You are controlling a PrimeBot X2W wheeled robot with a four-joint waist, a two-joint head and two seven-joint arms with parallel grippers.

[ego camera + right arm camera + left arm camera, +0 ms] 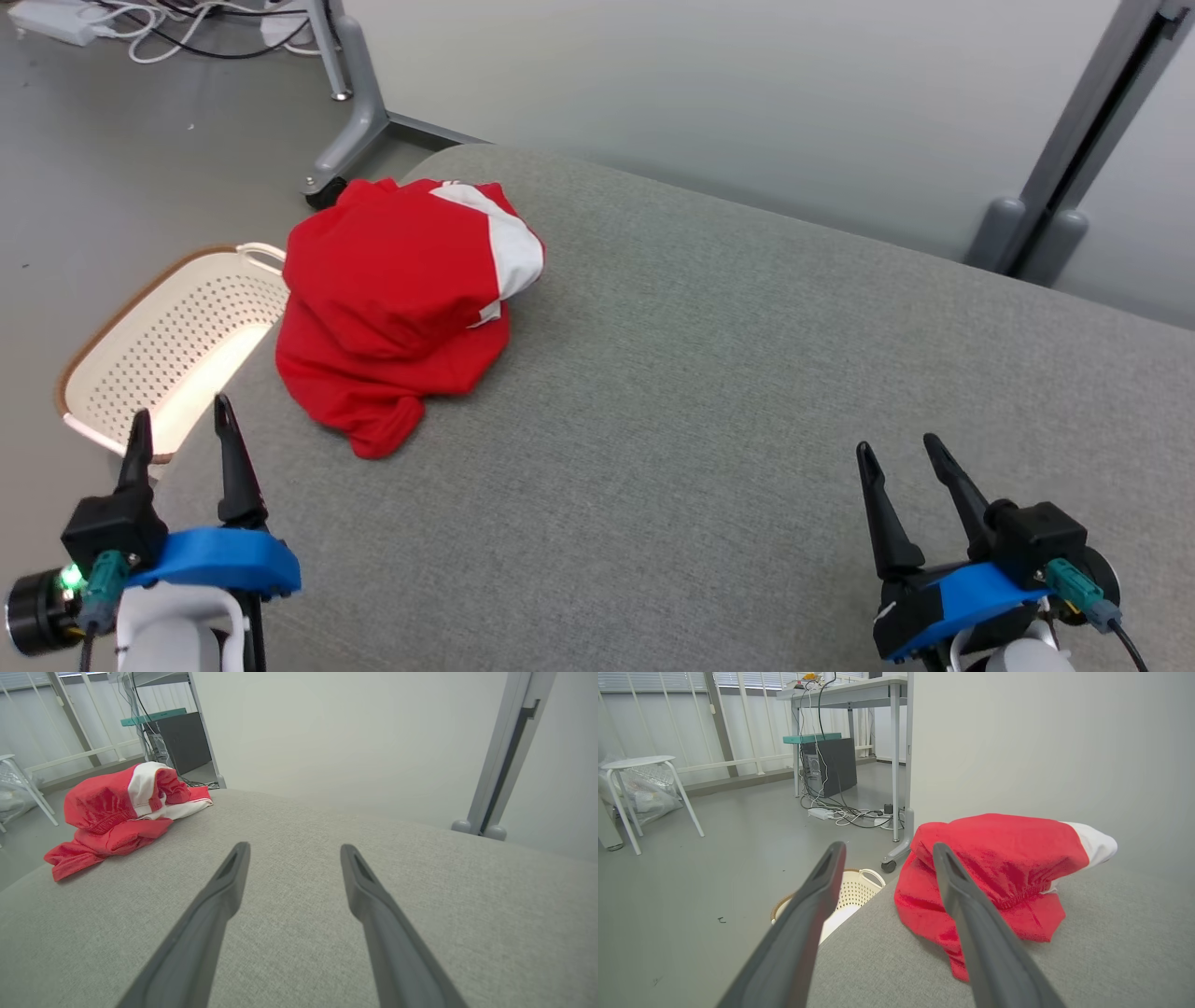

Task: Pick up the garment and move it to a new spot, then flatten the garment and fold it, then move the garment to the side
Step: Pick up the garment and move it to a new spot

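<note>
A red garment with a white panel lies bunched in a heap near the left end of the grey fabric surface. It also appears ahead in the left wrist view and far left in the right wrist view. My left gripper stands open at the lower left, short of the garment, its tips empty. My right gripper stands open at the lower right over bare fabric, far from the garment, with nothing between its fingers.
A white perforated basket sits on the floor beside the surface's left edge. A wheeled grey stand and cables lie beyond the garment. A grey post rises at the far right. A stool and desk stand farther off.
</note>
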